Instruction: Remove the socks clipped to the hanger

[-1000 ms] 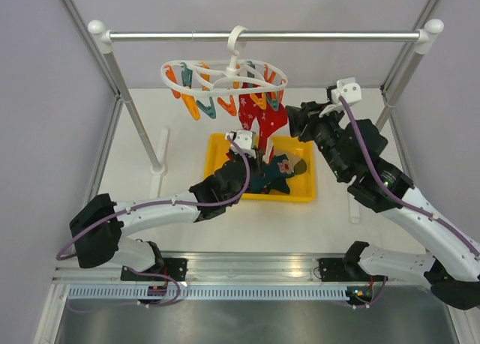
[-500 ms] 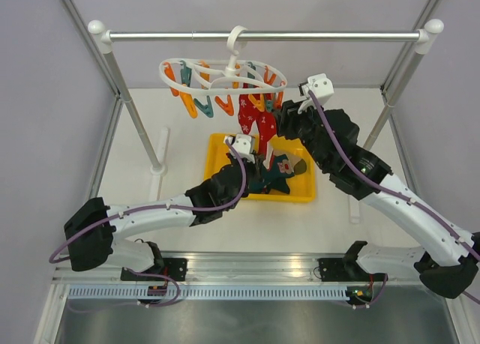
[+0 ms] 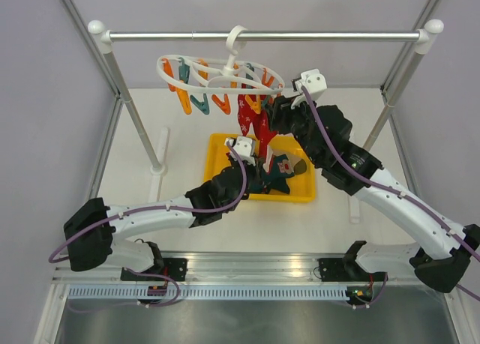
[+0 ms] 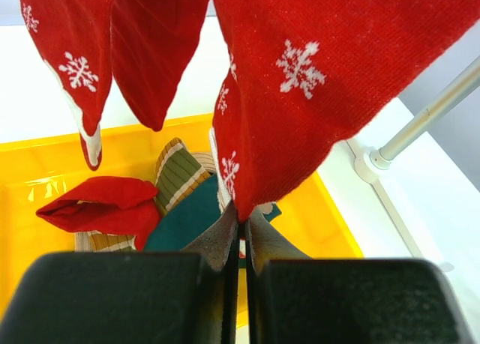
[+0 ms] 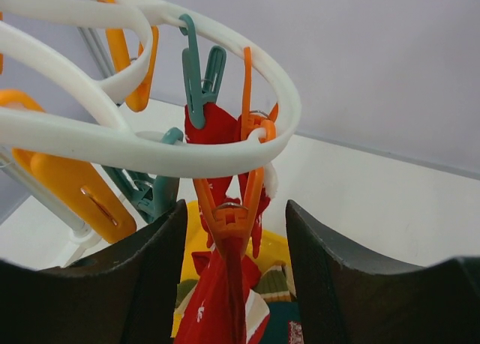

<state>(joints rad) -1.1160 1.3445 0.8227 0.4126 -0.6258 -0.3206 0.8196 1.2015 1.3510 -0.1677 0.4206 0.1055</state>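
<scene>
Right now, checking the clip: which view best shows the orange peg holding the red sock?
Right wrist: orange peg, close between the fingers, clamps the red sock. Top external shows it tiny; left wrist shows only socks.

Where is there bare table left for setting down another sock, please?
Two patches: the table between the yellow tray and the rail's left post, and the near strip in front of the tray. Crowded: the tray, piled with socks, and above it, where the left gripper pinches a hanging red sock and the right gripper straddles a peg.
</scene>
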